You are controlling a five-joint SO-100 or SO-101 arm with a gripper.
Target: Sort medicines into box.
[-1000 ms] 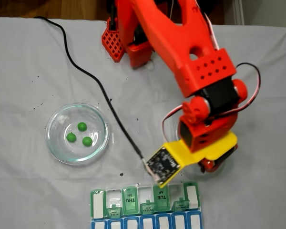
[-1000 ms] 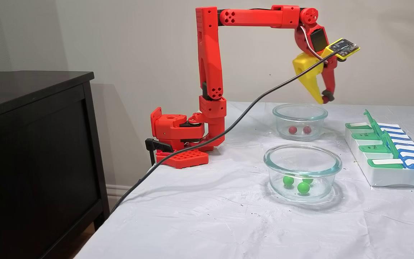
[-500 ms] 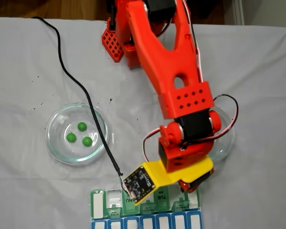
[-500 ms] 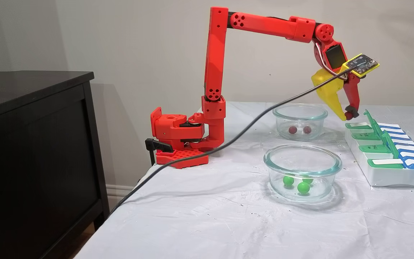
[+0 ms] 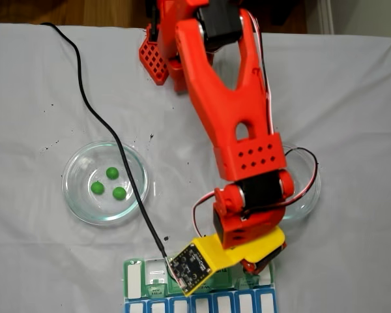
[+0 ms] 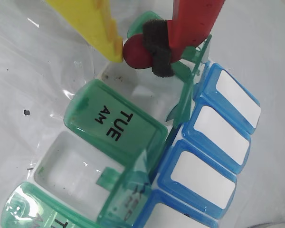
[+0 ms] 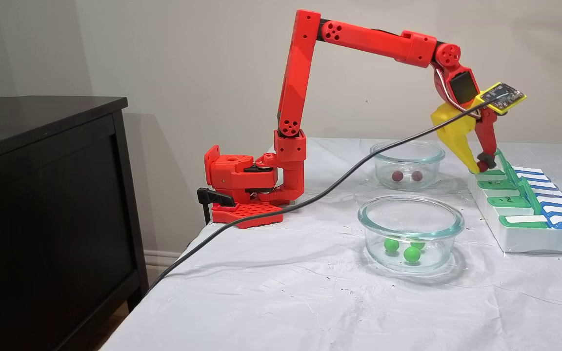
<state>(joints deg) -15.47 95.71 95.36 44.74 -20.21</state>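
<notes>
Now | claw (image 6: 135,50) clenched on 1 dark red pill (image 6: 137,53) | box (image 6: 133,137) long axis runs lower-left to upper-right, wrist view

Arm: red five-joint arm (image 7: 359,40); upper link rises near upright from the base, forearm reaches out level and dips slightly toward the wrist.
Wrist: bent steeply down, carrying a small circuit board on a yellow bracket (image 5: 197,263) behind the claw.
Claw: (image 6: 138,51) points downward, one yellow finger (image 6: 92,21) and one red finger with a black pad (image 6: 159,45).
Grip: fingers closed on a small dark red round pill (image 6: 135,52), pinched between the yellow tip and the black pad.
Height: in a fixed view the claw (image 7: 479,165) hangs low.
</notes>
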